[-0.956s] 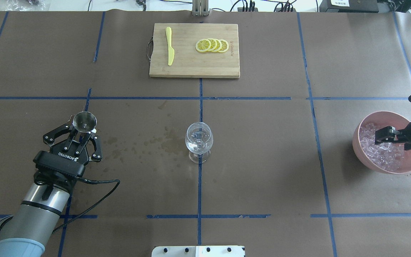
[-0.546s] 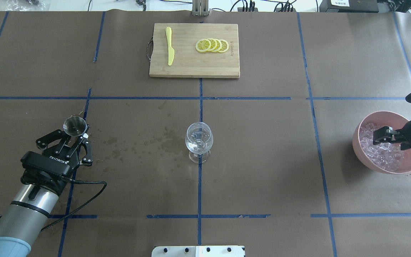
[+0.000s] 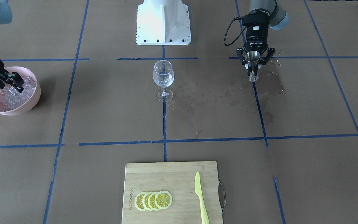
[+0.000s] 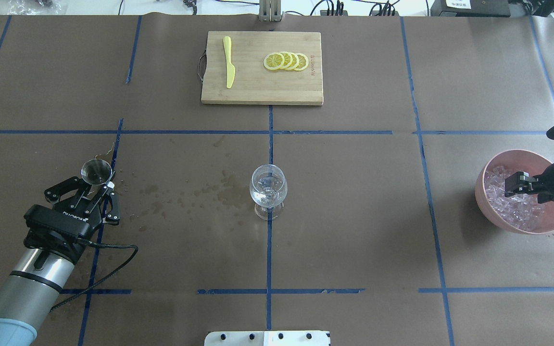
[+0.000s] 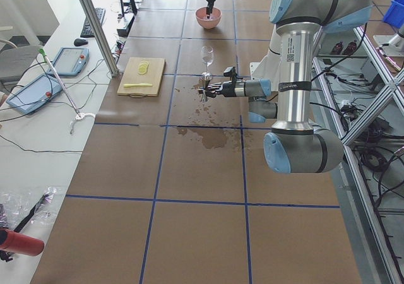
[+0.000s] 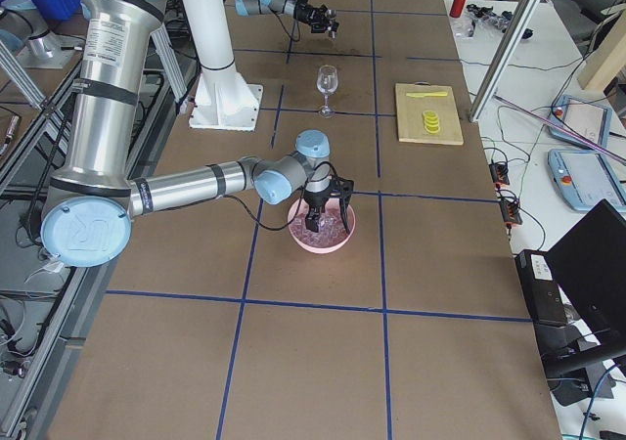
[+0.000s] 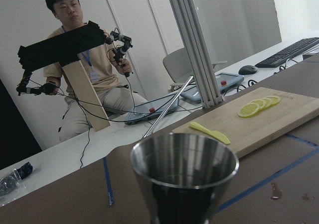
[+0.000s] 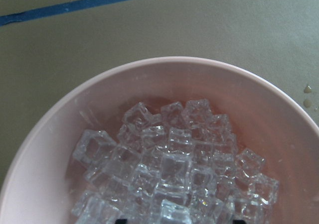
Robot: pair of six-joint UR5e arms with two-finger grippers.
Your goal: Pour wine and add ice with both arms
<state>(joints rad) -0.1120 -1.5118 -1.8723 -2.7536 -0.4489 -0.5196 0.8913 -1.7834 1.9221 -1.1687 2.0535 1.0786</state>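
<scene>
Ice (image 8: 169, 169) fills pink bowl (image 8: 55, 129) under right gripper (image 3: 10, 83), seemingly spread; left gripper (image 4: 99, 182) clamps jigger (image 4: 96, 171) beside spills (image 4: 195, 192).

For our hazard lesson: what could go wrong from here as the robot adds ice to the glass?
The ice is glassy; a cube may squirt from the open right gripper at the pink bowl. The wine glass stands tall on a thin stem, so a dropped cube could tip it.

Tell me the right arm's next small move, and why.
Probably lower the right gripper into the heap of clear ice cubes in the pink round bowl and close on one: its fingers stand open over them, and the clear stemmed wine glass holds liquid but no ice.
</scene>
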